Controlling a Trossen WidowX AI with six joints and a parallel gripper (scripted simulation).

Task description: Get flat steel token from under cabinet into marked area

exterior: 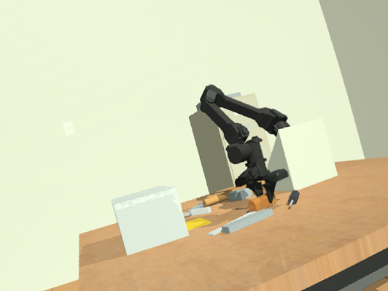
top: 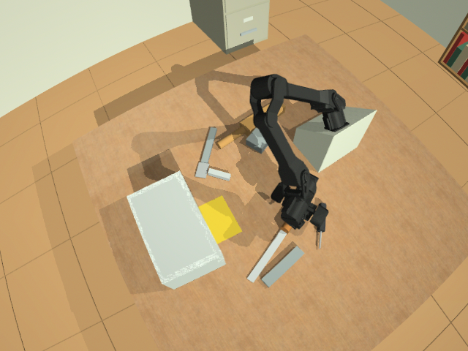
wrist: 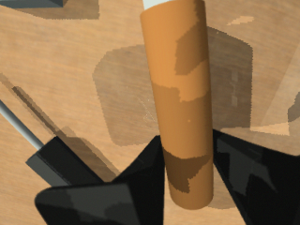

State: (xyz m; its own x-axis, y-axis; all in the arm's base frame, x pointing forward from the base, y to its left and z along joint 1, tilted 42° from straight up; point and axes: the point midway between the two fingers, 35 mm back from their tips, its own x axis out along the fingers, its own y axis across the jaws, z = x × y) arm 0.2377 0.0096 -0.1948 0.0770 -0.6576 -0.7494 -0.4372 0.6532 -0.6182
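The six-joint black WidowX arm (top: 277, 140) (exterior: 240, 103) rises from its base joint, bends over at a high elbow (top: 266, 86) (exterior: 211, 94) and slopes down through the forearm (top: 277, 145) (exterior: 218, 119) to the wrist (top: 300, 185) (exterior: 241, 151). From there the parallel-jaw gripper (top: 286, 227) (exterior: 264, 195) (wrist: 183, 137) points downward, low over the tabletop. Its two black fingers stand partly apart, closed on an orange handle, one finger pressing from each side.

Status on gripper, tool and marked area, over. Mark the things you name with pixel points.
Gripper (top: 286, 225) (exterior: 264, 199) (wrist: 183, 137) shut on orange handle (top: 286, 227) (exterior: 256, 203) (wrist: 180, 94). Blade (top: 268, 256) outside yellow area (top: 220, 219) (exterior: 198, 222). Token not visible. Grey bar (top: 282, 266) (exterior: 247, 220) lies close beside blade.
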